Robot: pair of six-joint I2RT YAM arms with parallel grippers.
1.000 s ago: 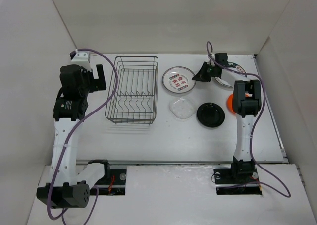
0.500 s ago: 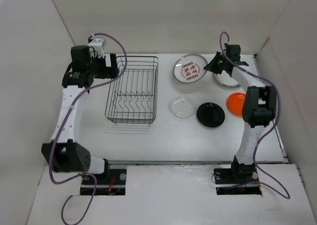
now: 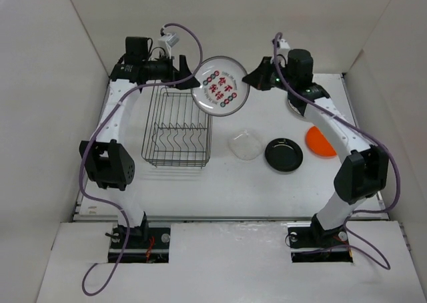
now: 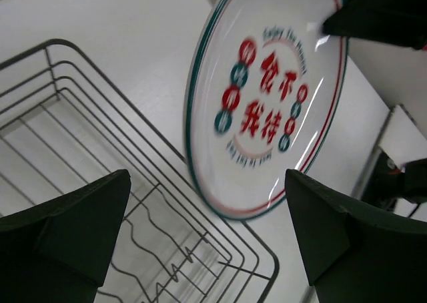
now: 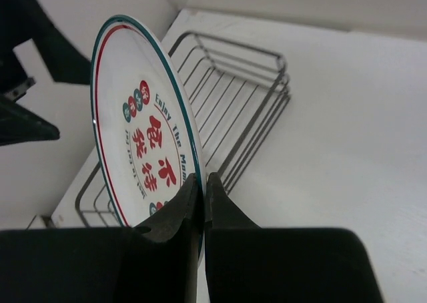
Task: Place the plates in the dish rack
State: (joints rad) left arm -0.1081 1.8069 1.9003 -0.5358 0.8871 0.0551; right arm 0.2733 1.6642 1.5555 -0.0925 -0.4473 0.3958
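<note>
- The plates: in the top view, a round white plate with red and green marks (image 3: 221, 85) hangs tilted at upper centre, over the far right corner of the rectangular dark wire dish rack (image 3: 177, 129).
- There the right gripper (image 3: 249, 81) pinches its right rim, and the left gripper (image 3: 185, 74) sits spread at its left rim.
- Lower right lie the clear wavy-edged plate (image 3: 245, 145), the glossy black plate (image 3: 283, 154) and the bright orange plate (image 3: 321, 143).
- Left wrist view: the left fingers (image 4: 73, 229) stand wide apart and empty, with the marked plate beyond them.
- Right wrist view: the right fingers (image 5: 175, 213) are clamped on the plate's lower rim, with the rack behind.
- We judge the first plate is in transit, perhaps a handover. Next, its edge must line up with a prong gap before lowering.
</note>
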